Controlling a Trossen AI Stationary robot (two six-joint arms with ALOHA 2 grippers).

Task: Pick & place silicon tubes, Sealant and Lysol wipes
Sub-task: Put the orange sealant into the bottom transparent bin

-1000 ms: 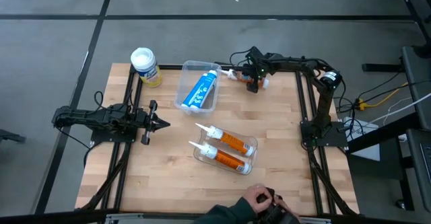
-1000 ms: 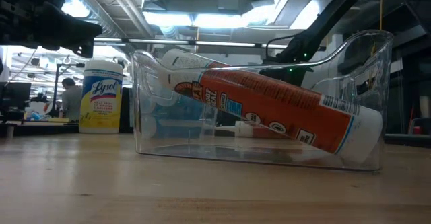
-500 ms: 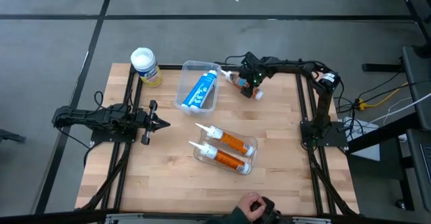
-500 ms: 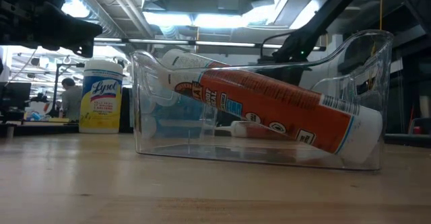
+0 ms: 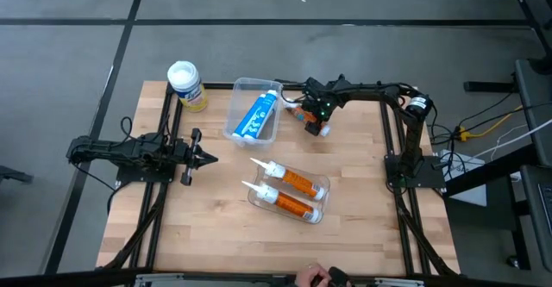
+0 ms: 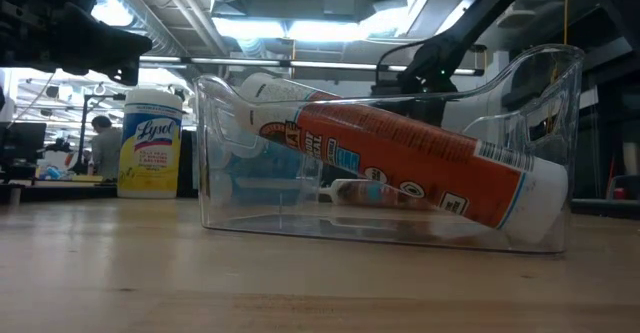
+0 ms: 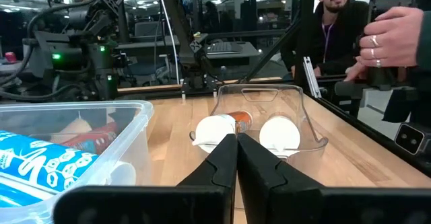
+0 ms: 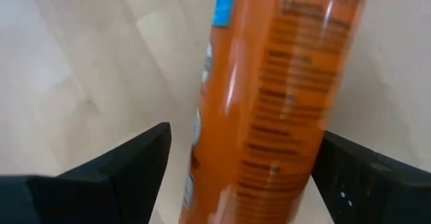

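My right gripper [image 5: 316, 110] is open around an orange sealant tube [image 5: 312, 115] just right of a clear bin [image 5: 244, 86] that holds a blue tube [image 5: 257, 115]. The yellow Lysol wipes canister [image 5: 185, 84] with a white lid stands upright at the far left corner. It also shows in the low view [image 6: 150, 143]. A second clear bin [image 5: 321, 184] near the table's middle holds two orange tubes [image 5: 293, 192] lying side by side. My left gripper [image 5: 203, 158] is shut and empty at the table's left, pointing right. My right gripper has the orange tube's body [image 8: 269, 116] between its two open fingers [image 8: 128, 163], about midway along the tube. The fingers come from above, pointing down, and lie across the tube. The tube lies about level, on the table.
The metal frame rails [image 5: 388, 123] run along the table's left and right sides. A person stands beyond the right edge in the left wrist view [image 7: 337, 22], with a hand [image 7: 397, 35] raised. Bare wood [image 5: 216, 227] lies at the near left.
My right gripper has nudged the orange tube from the far edge toward the table's near edge and slightly left. The tube has turned, its base end swinging toward the near edge. The person's hand at the near edge has drawn back.
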